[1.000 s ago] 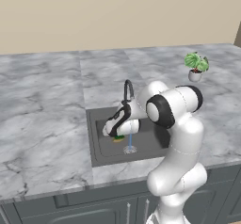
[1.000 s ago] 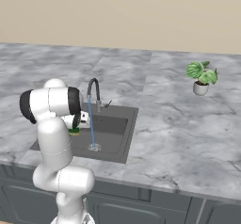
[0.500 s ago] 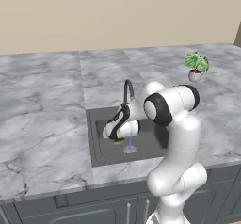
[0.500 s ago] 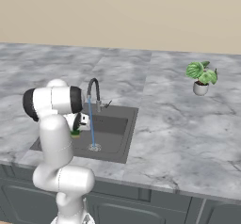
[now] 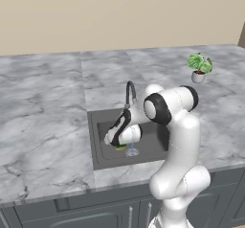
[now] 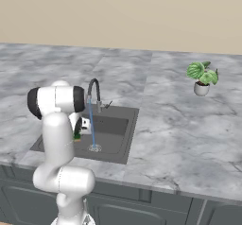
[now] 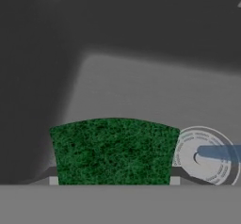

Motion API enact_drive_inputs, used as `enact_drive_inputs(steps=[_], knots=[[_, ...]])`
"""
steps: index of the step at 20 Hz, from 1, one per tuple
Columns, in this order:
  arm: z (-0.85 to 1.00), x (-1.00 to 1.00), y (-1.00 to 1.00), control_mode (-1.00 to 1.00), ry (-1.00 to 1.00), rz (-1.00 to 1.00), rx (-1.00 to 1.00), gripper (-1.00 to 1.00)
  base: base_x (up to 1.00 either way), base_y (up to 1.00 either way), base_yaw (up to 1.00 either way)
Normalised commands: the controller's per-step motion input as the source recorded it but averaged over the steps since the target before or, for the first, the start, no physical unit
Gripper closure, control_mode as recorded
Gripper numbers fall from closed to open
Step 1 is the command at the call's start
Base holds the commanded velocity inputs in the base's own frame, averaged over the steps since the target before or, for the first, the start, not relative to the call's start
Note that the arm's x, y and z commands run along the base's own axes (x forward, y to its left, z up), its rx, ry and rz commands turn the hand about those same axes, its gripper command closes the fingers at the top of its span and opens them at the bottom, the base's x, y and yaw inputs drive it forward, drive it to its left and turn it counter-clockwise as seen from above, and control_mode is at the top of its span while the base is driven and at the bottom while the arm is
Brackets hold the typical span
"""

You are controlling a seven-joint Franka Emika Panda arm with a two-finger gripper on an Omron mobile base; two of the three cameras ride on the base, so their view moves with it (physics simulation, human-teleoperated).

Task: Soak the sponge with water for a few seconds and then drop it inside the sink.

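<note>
One sponge (image 7: 113, 150), one running tap, and the arm parked low over the sink (image 5: 98, 145). The end effector (image 5: 119, 143) is down inside the basin with its jaws closed on the sponge. From the hand camera the dark green face of the sponge fills the space between the two tips, with a tip pressed against each side.

Where things sit: in the hand view the round drain (image 7: 207, 157) is just beside the sponge at about 3 o'clock, and the water (image 7: 219, 152) lands on that drain as a pale blue streak. So the sponge looks to be next to the stream rather than squarely under it, though I can't tell whether the edge is catching any spray. In the right base view the blue stream (image 6: 91, 125) drops straight from the faucet (image 6: 94, 94) spout to the basin floor, and a bit of green (image 6: 76, 136) peeks out at roughly 9 o'clock from it. In the left base view a sliver of yellow-green (image 5: 119, 146) shows right under the hand.

My read is that we're in the soaking step, sponge held low by the flow. If it isn't properly wet, the next move calls for a small nudge toward the drain side so the stream hits it; after that, just open the jaws and let it fall. It's already over the basin, so the drop should be easy. The potted plant (image 5: 199, 68) on the countertop (image 5: 43, 102) is well apart, no worry there.
</note>
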Motion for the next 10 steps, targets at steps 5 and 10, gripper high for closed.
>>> enact_drive_inputs(steps=[5,10], knots=[[-0.16,0.12,0.09,-1.0,-0.01,0.0,-0.04,1.0,0.0,0.0,0.0],[-0.13,0.13,0.11,-1.0,-0.03,-0.03,-0.05,1.0,0.0,0.0,0.0]])
